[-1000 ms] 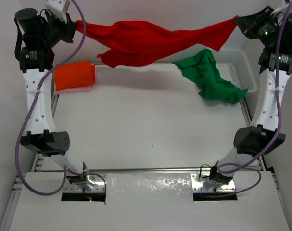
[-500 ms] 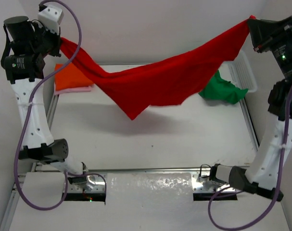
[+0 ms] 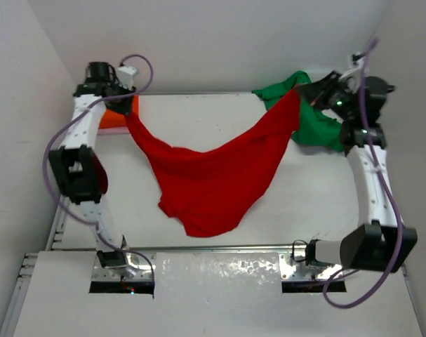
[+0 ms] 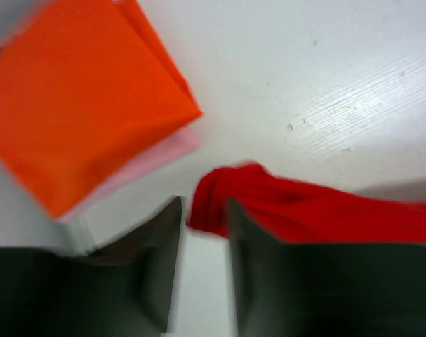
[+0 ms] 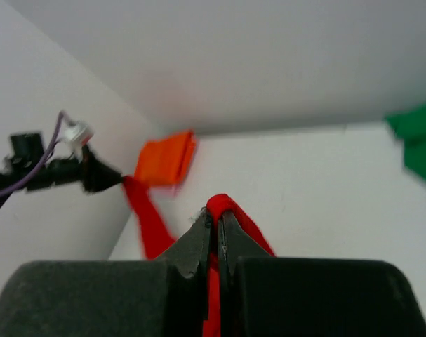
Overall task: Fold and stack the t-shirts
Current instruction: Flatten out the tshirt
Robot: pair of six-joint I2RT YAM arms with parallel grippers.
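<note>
The red t-shirt hangs between both grippers, and its lower part lies spread on the table. My right gripper is shut on one bunched corner of the red t-shirt at the back right. At the back left, my left gripper stands with its jaws apart, bare table showing between them. The red t-shirt's other corner sits loose at that gripper's tips. The folded orange t-shirt lies on the pink t-shirt just beyond. The green t-shirt is crumpled under the right arm.
The orange and pink stack sits in the back left corner beside the left arm. White walls close in the table at the back and on both sides. The metal rail runs along the near edge.
Both arms have come down from high up, and the red t-shirt has sunk lower between them. The left jaws have parted.
</note>
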